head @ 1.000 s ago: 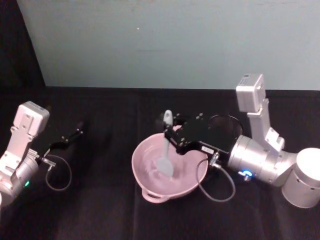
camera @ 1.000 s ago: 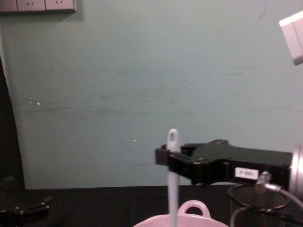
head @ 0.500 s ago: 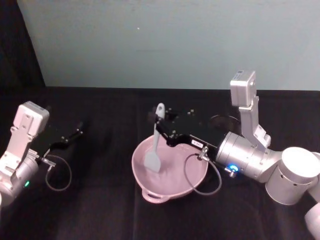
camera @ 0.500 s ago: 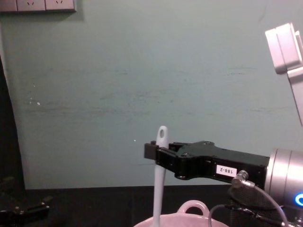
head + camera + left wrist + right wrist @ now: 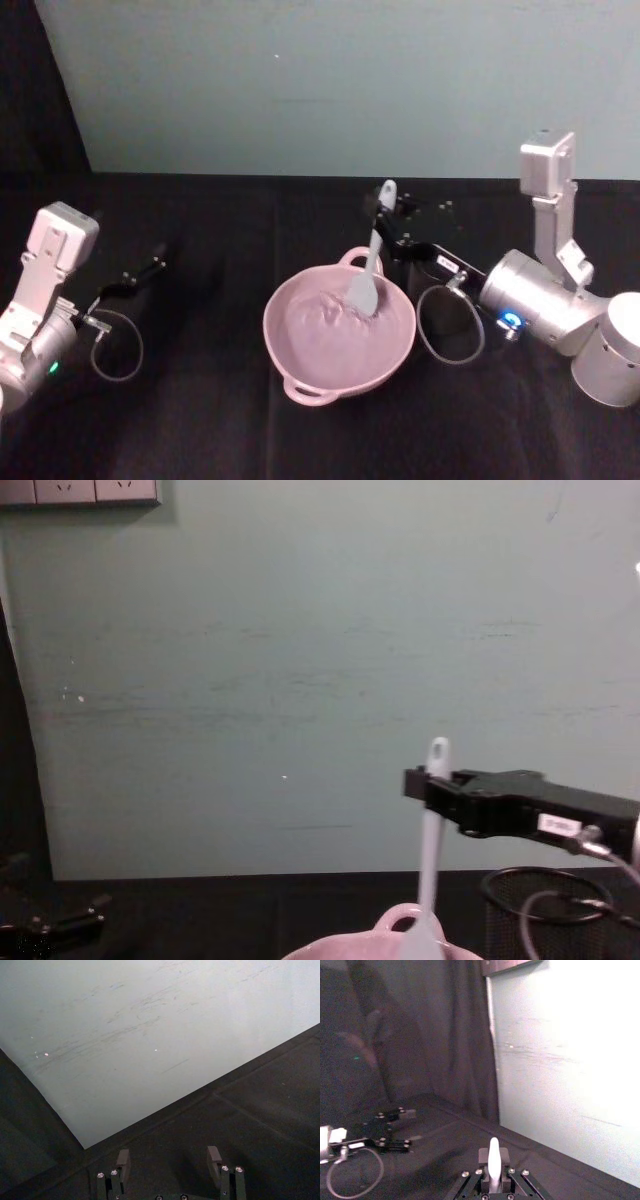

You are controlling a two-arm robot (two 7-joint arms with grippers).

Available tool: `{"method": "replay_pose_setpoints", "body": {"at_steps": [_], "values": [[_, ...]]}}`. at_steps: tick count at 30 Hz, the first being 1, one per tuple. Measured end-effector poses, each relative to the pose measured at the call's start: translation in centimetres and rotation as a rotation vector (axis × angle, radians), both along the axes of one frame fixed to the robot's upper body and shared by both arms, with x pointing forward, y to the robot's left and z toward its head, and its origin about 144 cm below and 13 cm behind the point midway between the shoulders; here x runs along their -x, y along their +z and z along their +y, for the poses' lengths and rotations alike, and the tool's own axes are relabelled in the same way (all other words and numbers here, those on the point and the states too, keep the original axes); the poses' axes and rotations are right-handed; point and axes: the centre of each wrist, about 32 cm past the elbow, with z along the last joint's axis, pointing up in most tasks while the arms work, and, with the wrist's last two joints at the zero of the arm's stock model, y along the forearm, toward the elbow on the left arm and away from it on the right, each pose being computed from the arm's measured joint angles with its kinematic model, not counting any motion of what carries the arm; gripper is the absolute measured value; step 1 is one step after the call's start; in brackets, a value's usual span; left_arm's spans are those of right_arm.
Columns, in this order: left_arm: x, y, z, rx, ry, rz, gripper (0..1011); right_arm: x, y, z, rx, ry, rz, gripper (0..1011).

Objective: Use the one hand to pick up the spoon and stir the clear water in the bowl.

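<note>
Although the chest view cuts off the bowl (image 5: 404,922) at its lower edge and the water is hard to make out, the spoon (image 5: 371,262) stands tilted with its scoop inside the bowl's far right part. The right hand (image 5: 392,233) is closed on the handle just under the oval hole. The left hand (image 5: 143,274) is parked with fingers apart over the black worktop (image 5: 200,420), well to the left, before a pale green wall (image 5: 300,80).
</note>
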Motion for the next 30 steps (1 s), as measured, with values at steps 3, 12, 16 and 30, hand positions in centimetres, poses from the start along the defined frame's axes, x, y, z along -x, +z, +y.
{"method": "replay_pose_setpoints", "body": {"at_steps": [3, 12, 16, 30], "values": [[0.0, 0.0, 0.0, 0.000, 0.000, 0.000, 1005, 0.4, 0.2, -0.8, 0.014, -0.021, -0.006, 120], [0.0, 0.0, 0.0, 0.000, 0.000, 0.000, 1005, 1.8, 1.0, -0.8, 0.072, 0.006, -0.021, 120], [0.0, 0.0, 0.0, 0.000, 0.000, 0.000, 1005, 2.4, 1.4, 0.2, 0.088, 0.050, -0.034, 120], [0.0, 0.0, 0.0, 0.000, 0.000, 0.000, 1005, 2.8, 1.0, 4.0, 0.050, 0.170, -0.030, 120]]}}
